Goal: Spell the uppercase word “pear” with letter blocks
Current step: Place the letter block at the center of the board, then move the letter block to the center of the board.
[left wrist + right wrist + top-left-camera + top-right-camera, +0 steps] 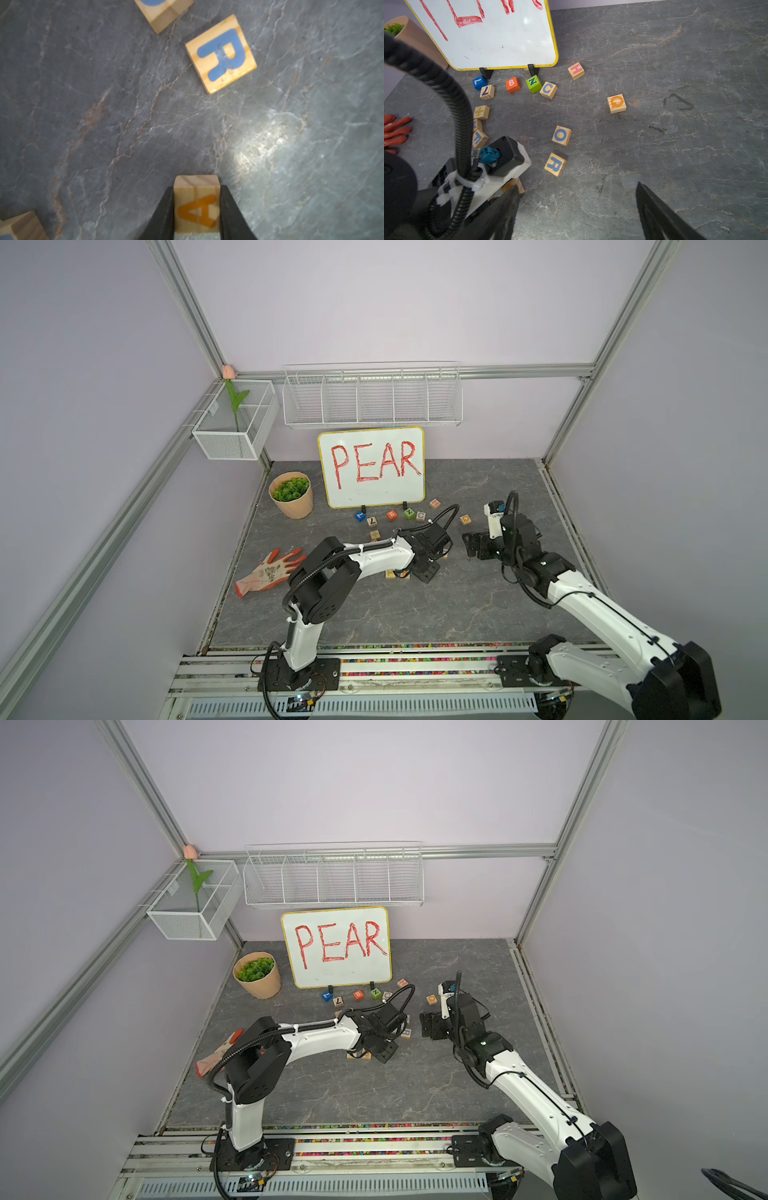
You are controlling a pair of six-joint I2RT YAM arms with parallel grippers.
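A PEAR whiteboard (371, 466) stands far back on the worktop (457, 614), loose cubes (512, 84) before it; the O block (561, 135) sits just beyond the R block (555, 164). The left arm (374, 560) reaches rightward, wrist bent down, left claw (196, 188) clamped on the A block (196, 209) near the R. The right claw (577, 207) hangs spread wide, holding nothing. Most cubes are pale grained wood, the worktop veined grey and stone-like.

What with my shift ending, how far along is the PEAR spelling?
Done: nothing confirmed; the pale blocks by the left hand are too hidden to read. In hand: that hand is shut on the A block. Left: the R block lies loose, ungripped; P and E blocks cannot be picked out; the right hand is open and empty.
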